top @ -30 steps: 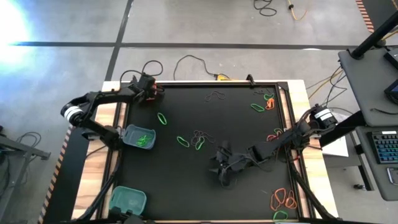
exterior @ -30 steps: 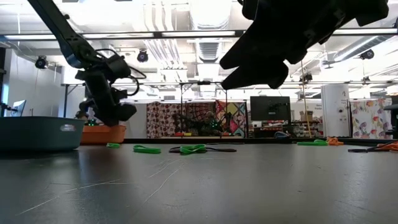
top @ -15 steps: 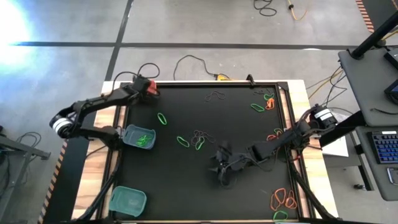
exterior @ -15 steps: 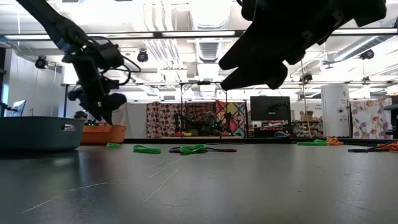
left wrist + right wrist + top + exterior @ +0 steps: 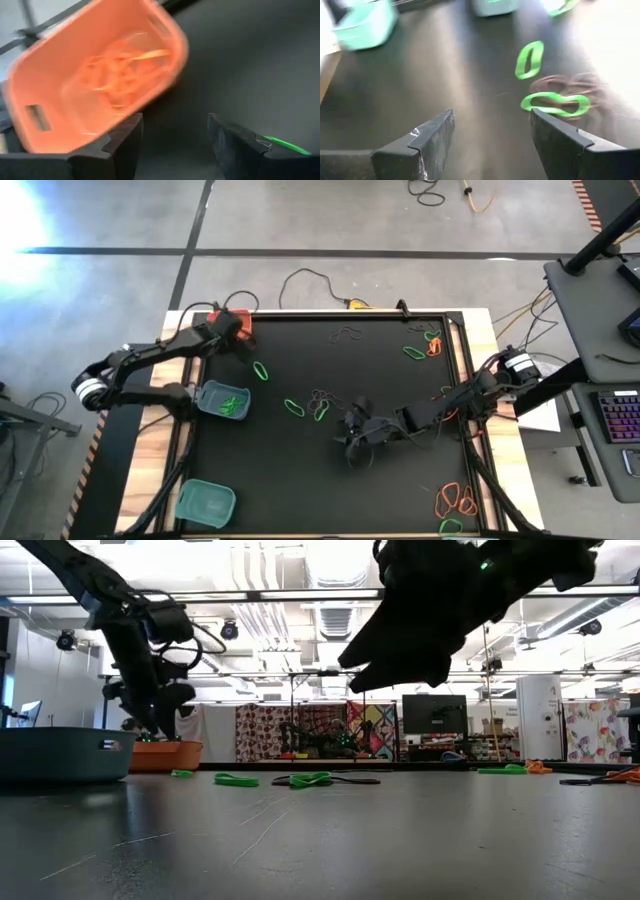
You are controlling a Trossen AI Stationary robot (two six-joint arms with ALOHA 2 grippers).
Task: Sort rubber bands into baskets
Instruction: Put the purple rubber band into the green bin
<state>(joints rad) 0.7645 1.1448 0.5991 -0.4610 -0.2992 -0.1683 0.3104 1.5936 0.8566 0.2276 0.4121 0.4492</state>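
the table point(image 5: 330, 480) has a black top with wooden edges. on it: an orange basket point(image 5: 236, 319) at the far left corner, a teal basket point(image 5: 223, 400) at the left edge, another point(image 5: 206, 503) at the near left corner, and scattered bands point(image 5: 318, 405), green, orange and black.
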